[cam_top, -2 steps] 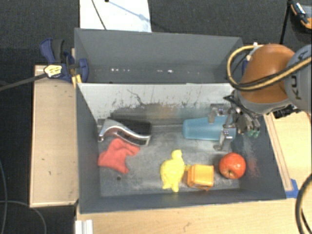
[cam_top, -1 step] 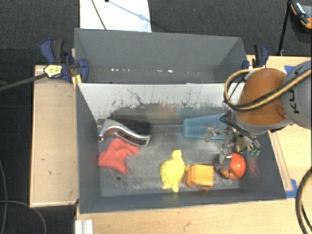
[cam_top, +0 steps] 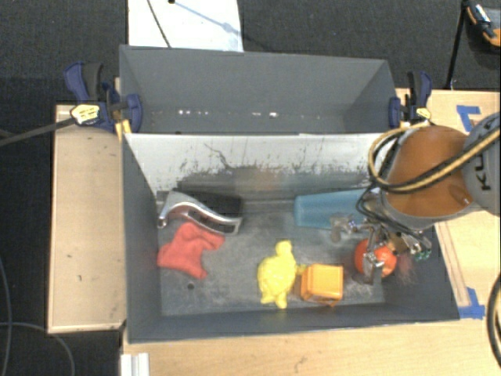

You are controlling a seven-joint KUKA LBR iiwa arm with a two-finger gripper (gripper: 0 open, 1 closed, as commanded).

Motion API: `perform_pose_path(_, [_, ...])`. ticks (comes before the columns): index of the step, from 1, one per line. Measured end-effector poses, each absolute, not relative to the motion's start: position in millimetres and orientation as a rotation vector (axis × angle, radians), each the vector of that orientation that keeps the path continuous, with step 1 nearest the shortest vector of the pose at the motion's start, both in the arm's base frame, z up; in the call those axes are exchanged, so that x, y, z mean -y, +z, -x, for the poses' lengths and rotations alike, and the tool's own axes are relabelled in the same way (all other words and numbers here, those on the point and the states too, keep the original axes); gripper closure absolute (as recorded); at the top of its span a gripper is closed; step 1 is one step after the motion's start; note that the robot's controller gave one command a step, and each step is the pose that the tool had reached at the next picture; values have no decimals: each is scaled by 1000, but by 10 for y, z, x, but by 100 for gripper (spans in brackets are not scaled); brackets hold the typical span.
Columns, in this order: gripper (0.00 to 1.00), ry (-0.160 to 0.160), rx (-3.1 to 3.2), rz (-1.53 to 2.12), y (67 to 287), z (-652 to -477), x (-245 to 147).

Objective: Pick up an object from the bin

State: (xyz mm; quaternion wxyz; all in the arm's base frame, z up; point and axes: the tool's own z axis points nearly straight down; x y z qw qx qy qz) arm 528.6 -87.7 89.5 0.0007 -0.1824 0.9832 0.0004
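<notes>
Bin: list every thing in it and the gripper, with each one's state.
gripper: low at the bin's right end, over the red ball.
red ball: on the floor, partly covered.
orange block: flat, beside the yellow toy.
yellow toy: lying down.
red cloth: crumpled, left side.
blue block: lying by back wall.
silver-and-black tool: lying, back left.

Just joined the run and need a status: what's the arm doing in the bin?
The arm's claw is down at the right end of the bin, right over a small red-orange ball. Whether it has gripped it I cannot tell. An orange block, yellow toy, blue block and red cloth lie elsewhere in it.
</notes>
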Motion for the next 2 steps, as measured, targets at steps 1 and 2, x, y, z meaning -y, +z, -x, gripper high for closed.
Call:
perform_pose_path(1, [0, 1, -3118, 364, 728, -5130, 1098])
perform_pose_path(2, [0, 0, -3101, 465, 712, -5093, 1353])
